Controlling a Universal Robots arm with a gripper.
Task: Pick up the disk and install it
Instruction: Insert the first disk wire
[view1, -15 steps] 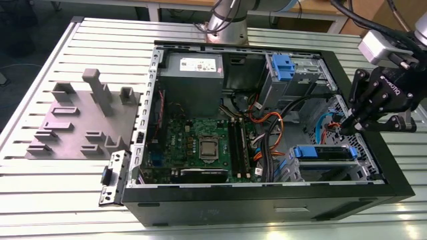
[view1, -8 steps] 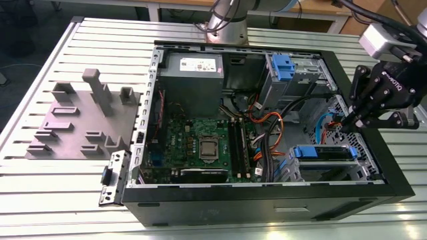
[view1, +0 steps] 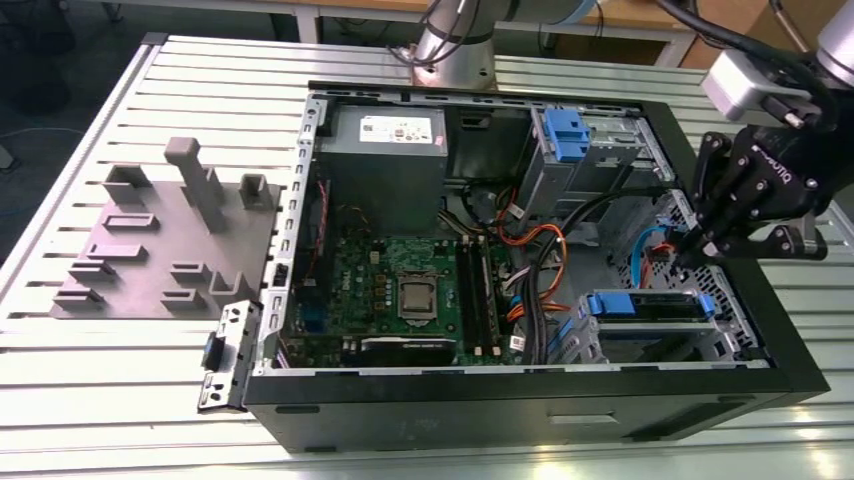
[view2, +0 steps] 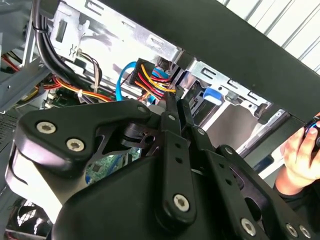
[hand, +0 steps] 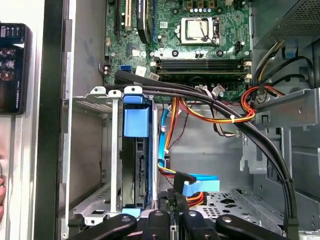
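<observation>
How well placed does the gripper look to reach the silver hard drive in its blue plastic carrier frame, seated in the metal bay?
Probably yes. In the exterior view the gripper hangs just beside the silver hard drive in its blue carrier frame, inside the open black computer case, with cables right by its fingers. Orange and black cables run to the side.

Open computer case (view1: 534, 395) lying on slatted table (view1: 80, 400) | gripper (view1: 683, 258) hanging over the case's side at the exterior view's right, beside the disk (view1: 650, 306) seated in its drive bay | grey fixture block (view1: 147, 255) on the exterior view's left.
</observation>
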